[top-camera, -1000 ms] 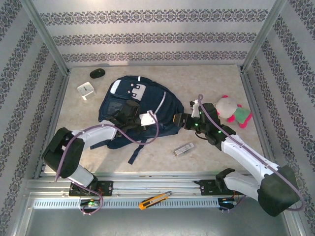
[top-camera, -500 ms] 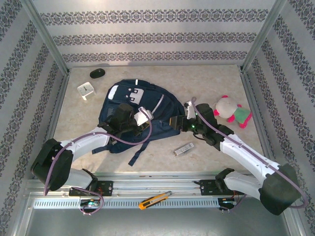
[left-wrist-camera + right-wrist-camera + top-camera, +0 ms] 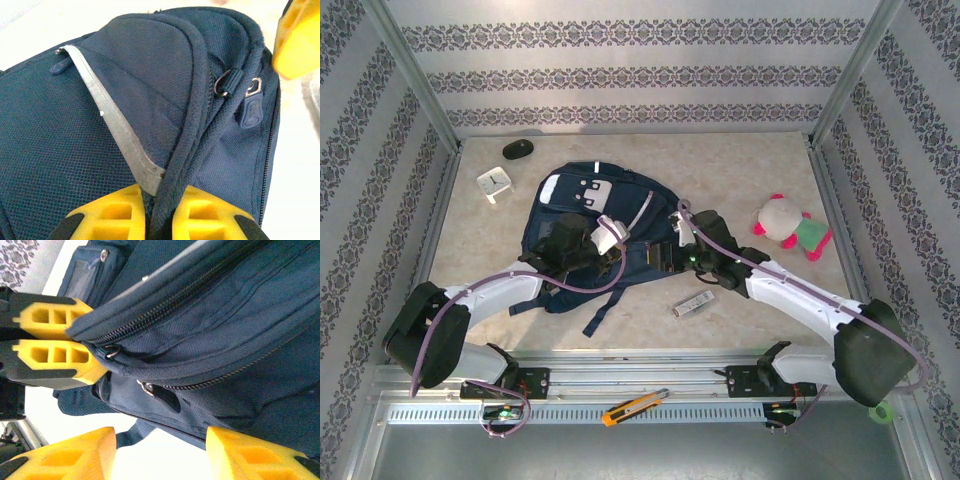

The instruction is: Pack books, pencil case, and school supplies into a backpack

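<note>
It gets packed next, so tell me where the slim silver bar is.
In the overhead view the silver bar lies on the table, right of centre, just on the near side of the backpack.

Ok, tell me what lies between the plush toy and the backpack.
The right gripper and its wrist lie there, at the edge of the backpack; the rest up to the plush toy is bare table. The top view shows it.

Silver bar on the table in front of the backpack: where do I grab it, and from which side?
Take the silver bar mid-length, across its narrow width, coming straight down from above. It lies flat on the table, slanted near-left to far-right, with bare surface along both long sides, clear of the backpack.
</note>
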Available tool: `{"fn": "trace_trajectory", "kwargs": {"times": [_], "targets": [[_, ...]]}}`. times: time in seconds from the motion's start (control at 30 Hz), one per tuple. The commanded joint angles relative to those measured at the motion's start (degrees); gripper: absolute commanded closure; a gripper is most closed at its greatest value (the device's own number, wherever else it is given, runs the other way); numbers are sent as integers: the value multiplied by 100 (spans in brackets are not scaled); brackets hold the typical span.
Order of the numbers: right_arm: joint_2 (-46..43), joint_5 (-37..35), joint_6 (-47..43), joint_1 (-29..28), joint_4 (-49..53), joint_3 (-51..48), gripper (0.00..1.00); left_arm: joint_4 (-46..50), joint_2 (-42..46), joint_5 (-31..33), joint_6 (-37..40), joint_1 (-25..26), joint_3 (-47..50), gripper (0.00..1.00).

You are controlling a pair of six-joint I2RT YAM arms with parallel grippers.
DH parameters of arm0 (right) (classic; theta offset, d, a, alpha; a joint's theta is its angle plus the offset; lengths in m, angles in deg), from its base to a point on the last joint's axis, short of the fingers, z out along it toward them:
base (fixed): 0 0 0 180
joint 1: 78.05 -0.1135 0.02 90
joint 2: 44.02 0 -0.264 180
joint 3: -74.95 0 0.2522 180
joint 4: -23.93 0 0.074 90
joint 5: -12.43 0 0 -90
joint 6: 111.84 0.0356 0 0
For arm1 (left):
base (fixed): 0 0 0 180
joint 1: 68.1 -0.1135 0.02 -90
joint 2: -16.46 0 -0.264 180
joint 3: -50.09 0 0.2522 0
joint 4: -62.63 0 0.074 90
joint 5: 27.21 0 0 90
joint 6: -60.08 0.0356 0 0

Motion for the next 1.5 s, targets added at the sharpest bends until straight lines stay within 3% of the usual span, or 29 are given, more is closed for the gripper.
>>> {"fn": "trace_trajectory", "kwargs": {"times": [0.0,0.1,0.33,0.57,0.7,0.83,1.03,1.17,1.27,1.33,1.47], "targets": [[154,102,-5,-94,-124,320,50,-581,185,-252,-389,-51,-71,100],[261,-43,63,-267,-79,436,52,-577,167,-241,-448,-44,-86,100],[690,-1800,620,-572,-126,610,51,-694,155,-640,-483,-46,-31,100],[829,-2530,363,-609,410,960,83,-264,244,-256,-308,-84,-79,100],[489,-2617,163,-466,838,828,93,238,346,-201,8,-347,-89,100],[116,-2169,56,103,1067,534,100,710,522,-291,410,-755,-36,100],[107,-933,-376,825,850,377,100,1577,599,-748,1098,-1020,-137,100],[426,-19,-570,769,636,529,100,1789,616,-949,921,-1021,-148,95],[549,174,-612,589,536,520,100,1583,759,-1003,489,-1022,10,91],[503,70,-732,399,537,496,87,1406,860,-1055,215,-1023,137,92],[326,67,-820,-85,430,540,71,1400,880,-1193,-50,-1021,144,94]]}}
